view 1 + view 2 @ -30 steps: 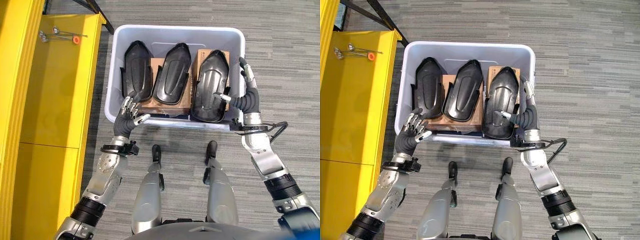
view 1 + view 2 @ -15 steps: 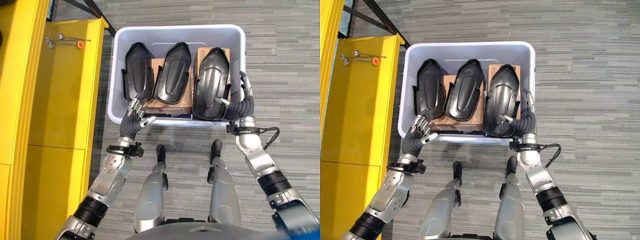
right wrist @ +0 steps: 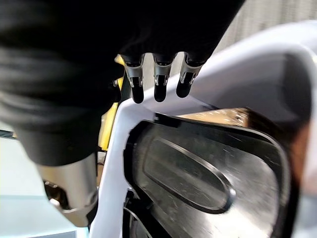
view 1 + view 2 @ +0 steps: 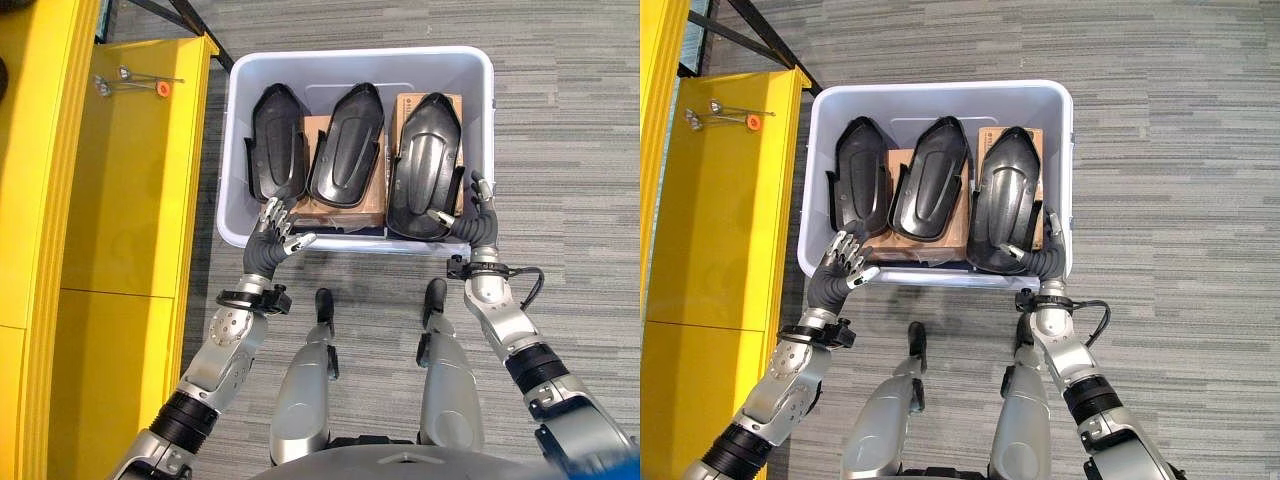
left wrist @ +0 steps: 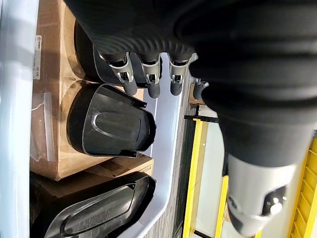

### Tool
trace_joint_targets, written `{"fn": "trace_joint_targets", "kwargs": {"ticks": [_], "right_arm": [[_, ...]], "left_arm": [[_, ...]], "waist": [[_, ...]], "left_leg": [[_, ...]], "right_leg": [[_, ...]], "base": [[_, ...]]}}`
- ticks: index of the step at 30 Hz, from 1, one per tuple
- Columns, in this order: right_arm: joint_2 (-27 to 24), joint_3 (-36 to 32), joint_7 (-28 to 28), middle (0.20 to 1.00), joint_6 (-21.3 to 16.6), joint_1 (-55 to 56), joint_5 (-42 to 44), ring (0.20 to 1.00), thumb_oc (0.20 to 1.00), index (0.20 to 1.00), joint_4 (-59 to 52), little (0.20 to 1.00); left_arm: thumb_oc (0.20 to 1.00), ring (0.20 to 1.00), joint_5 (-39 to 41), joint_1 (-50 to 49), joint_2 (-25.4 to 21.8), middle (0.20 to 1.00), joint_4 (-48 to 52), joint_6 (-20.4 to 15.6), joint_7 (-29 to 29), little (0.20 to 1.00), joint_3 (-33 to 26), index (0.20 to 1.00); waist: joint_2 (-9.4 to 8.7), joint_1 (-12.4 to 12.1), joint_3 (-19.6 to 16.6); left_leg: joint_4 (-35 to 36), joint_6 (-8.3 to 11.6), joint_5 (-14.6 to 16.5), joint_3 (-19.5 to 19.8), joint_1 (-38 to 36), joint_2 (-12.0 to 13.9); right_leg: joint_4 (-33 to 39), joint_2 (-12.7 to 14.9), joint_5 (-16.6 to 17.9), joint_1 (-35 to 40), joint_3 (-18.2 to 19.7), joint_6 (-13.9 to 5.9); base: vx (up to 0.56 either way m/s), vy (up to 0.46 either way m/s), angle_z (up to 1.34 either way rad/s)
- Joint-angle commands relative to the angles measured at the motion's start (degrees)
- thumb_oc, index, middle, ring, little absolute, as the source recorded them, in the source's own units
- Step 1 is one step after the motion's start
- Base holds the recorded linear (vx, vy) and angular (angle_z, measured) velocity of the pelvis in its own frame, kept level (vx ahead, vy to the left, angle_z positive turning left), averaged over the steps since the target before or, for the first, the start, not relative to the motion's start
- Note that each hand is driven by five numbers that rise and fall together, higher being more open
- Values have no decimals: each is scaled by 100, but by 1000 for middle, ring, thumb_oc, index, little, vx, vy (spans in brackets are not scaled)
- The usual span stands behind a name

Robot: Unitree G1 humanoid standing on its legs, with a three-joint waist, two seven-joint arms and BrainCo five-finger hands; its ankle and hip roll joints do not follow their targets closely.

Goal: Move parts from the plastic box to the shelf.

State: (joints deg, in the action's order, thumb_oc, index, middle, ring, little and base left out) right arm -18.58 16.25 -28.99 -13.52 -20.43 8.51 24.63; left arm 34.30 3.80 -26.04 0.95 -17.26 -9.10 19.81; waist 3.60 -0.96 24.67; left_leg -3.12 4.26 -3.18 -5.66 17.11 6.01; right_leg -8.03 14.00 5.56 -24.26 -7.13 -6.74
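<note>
Yellow shelf [image 4: 130, 150] at far left, small metal bits and an orange piece [image 4: 160, 88] lying on top. Just beside it on the carpet, the plastic box [image 4: 232, 130] holds three black parts on cardboard: left part [image 4: 278, 145], middle part [image 4: 345, 148], right part [image 4: 424, 170]. Left hand [image 4: 272, 238] over the box's near left rim, fingers straight and spread, holding nothing. Right hand [image 4: 478, 215] at the near right corner beside the right part, fingers extended, no grip visible.
</note>
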Motion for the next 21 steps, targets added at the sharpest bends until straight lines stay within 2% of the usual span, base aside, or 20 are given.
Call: {"fn": "trace_joint_targets", "kwargs": {"ticks": [1,13,21], "right_arm": [[99,16,20,1000,-327,-59,272,1000,1000,1000,-87,1000],[366,-80,55,1000,-340,-434,1050,1000,1000,1000,1348,1000],[277,-179,5,1000,-326,-983,1265,1000,1000,1000,2094,1000]], "left_arm": [[1000,1000,-37,-99,-268,1000,406,-427,-3,1000,-36,1000],[1000,1000,26,-53,-291,1000,395,-427,-21,1000,56,1000],[1000,1000,122,9,-341,1000,445,-432,5,1000,147,1000]], "waist": [[-77,-65,-195],[18,-158,-119],[87,-248,-84]], "left_leg": [[-569,143,274,68,259,285],[-626,122,283,109,341,255],[-658,114,316,113,387,253]], "right_leg": [[-255,339,-61,145,264,-255],[-355,339,-91,75,241,-238],[-407,338,-131,46,239,-239]], "base": [[0,0,0],[0,0,0],[0,0,0]]}}
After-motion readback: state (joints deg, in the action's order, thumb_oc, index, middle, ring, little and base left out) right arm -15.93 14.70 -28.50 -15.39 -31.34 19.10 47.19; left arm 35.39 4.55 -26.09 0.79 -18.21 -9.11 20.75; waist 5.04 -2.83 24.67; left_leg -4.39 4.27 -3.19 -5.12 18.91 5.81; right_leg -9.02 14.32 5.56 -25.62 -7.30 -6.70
